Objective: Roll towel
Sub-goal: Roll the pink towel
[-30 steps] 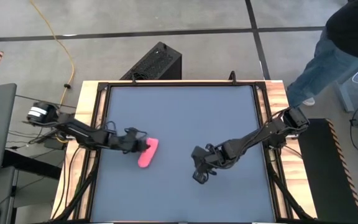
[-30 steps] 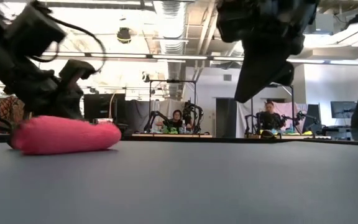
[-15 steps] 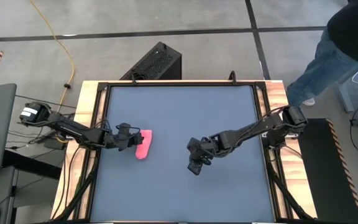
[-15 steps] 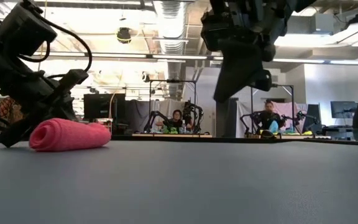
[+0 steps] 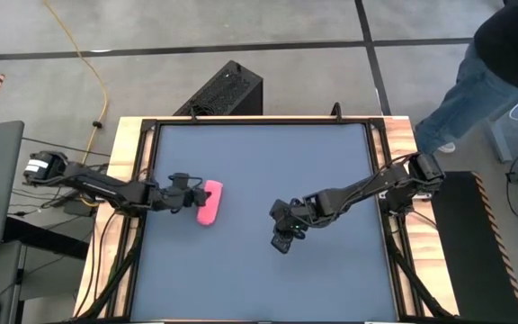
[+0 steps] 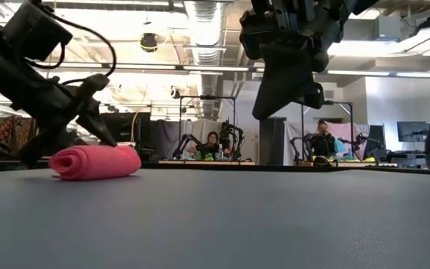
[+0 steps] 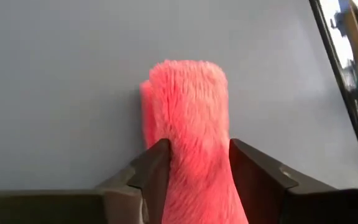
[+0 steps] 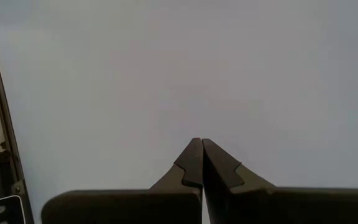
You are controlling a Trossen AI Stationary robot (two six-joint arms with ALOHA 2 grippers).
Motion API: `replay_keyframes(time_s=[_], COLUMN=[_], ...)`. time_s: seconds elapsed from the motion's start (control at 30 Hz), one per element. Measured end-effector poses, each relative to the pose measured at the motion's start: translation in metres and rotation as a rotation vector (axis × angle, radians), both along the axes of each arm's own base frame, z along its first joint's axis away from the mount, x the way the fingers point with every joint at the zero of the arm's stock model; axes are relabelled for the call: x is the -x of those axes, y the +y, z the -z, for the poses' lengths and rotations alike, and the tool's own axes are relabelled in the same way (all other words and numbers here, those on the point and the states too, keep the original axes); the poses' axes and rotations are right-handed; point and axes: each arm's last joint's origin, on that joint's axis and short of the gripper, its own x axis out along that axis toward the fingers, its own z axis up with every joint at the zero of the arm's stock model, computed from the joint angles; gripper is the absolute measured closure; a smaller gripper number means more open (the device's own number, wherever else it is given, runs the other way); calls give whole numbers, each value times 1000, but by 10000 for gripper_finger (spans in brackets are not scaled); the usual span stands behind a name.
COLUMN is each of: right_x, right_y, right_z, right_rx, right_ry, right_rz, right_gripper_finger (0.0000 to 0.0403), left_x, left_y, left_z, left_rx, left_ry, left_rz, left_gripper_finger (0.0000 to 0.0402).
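1. Left gripper [image 5: 190,191] lies low over the left part of the table [image 5: 268,162], its two fingers [image 7: 151,174] parted on either side of one end of the towel [image 5: 209,202]; whether they still press the cloth cannot be told.
2. Rolled into a short pink cylinder, the towel rests on the grey tabletop, left of centre, with the gripper at its left long side.
3. From table height the roll [image 6: 95,162] sits flat on the surface with the left arm's dark fingers angled down behind it.
4. Right gripper [image 5: 283,236] hangs above bare table right of centre, well apart from the towel, its fingertips [image 8: 191,158] pressed together and holding nothing.
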Motion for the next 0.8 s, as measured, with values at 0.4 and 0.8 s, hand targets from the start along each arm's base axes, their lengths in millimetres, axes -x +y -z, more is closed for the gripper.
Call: replay_keyframes(time_s=[0.4, 0.8], right_x=[-1, 0], right_y=[-2, 0], right_z=[0, 0], right_rx=[-7, -37], right_ry=[-2, 5], right_rz=[9, 12], right_gripper_finger=[381, 381], left_x=[7, 19], left_y=[19, 30], left_z=[-10, -36], left_rx=[-38, -181], left_ry=[51, 53], left_rz=[241, 202], left_gripper_finger=[243, 251])
